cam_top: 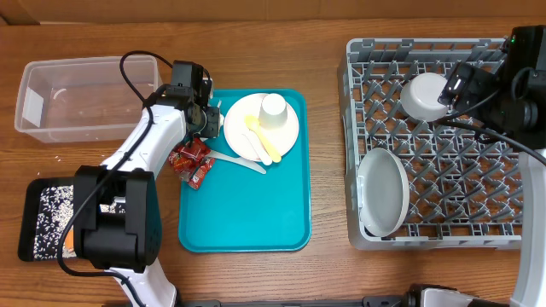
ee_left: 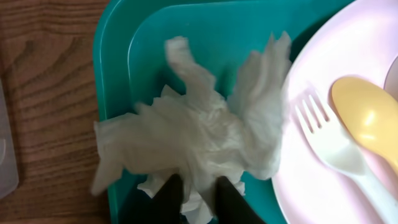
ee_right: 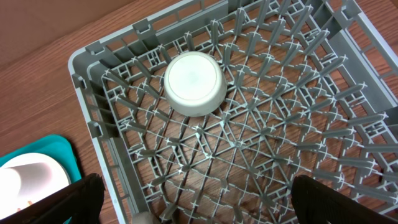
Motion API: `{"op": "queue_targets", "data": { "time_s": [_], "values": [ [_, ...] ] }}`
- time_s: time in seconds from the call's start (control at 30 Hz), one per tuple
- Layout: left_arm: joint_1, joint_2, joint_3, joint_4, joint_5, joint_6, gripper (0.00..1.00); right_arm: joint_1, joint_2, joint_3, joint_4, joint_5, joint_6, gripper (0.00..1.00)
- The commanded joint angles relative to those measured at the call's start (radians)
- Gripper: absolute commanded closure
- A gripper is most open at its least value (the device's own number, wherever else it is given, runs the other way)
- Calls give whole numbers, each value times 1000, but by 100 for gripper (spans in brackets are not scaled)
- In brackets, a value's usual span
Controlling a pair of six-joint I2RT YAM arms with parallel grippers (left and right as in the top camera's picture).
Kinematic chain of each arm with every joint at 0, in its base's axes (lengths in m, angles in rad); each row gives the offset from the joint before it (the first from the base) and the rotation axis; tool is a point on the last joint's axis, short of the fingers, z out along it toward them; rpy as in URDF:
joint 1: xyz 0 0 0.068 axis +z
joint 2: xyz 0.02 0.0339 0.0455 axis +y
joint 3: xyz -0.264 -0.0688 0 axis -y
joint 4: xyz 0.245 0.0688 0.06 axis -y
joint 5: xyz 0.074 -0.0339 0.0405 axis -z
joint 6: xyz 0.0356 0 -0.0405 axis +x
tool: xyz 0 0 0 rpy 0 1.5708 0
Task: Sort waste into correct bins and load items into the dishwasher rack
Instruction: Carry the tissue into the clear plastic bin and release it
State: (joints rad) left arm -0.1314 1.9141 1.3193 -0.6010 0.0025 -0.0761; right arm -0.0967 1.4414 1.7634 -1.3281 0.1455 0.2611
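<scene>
On teal tray (ee_left: 118,62), upper-left corner: crumpled napkin (ee_left: 205,137), touching the plate (ee_left: 298,180).
Left pincer (ee_left: 199,198): narrowed on a napkin fold, seemingly gripped.
Right pincer (ee_right: 199,205): held wide, right of tray.
Napkin lift: grip to be confirmed, napkin raised straight, fork (ee_left: 323,137) spared.

Teal tray (cam_top: 243,217) on wooden table (cam_top: 256,51)

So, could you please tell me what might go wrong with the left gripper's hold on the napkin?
The left gripper pinches the napkin only at one edge, so it could slip free when lifted. One fold reaches the rim of the plate, close to the fork, so lifting might nudge the fork.
</scene>
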Motion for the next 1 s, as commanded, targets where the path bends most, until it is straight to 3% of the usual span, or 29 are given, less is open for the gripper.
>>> {"op": "queue_targets", "data": {
  "time_s": [0.0,0.13,0.5,0.97],
  "values": [
    [-7,3,24,-1,-13,1,89,1,3,17,3,11,5,0],
    [-7,1,61,-29,-10,-20,96,1,3,17,3,11,5,0],
    [-6,1,295,-224,-9,-50,96,1,3,17,3,10,5,0],
    [93,1,753,-519,-34,-160,96,1,3,17,3,11,5,0]
  ]
}}
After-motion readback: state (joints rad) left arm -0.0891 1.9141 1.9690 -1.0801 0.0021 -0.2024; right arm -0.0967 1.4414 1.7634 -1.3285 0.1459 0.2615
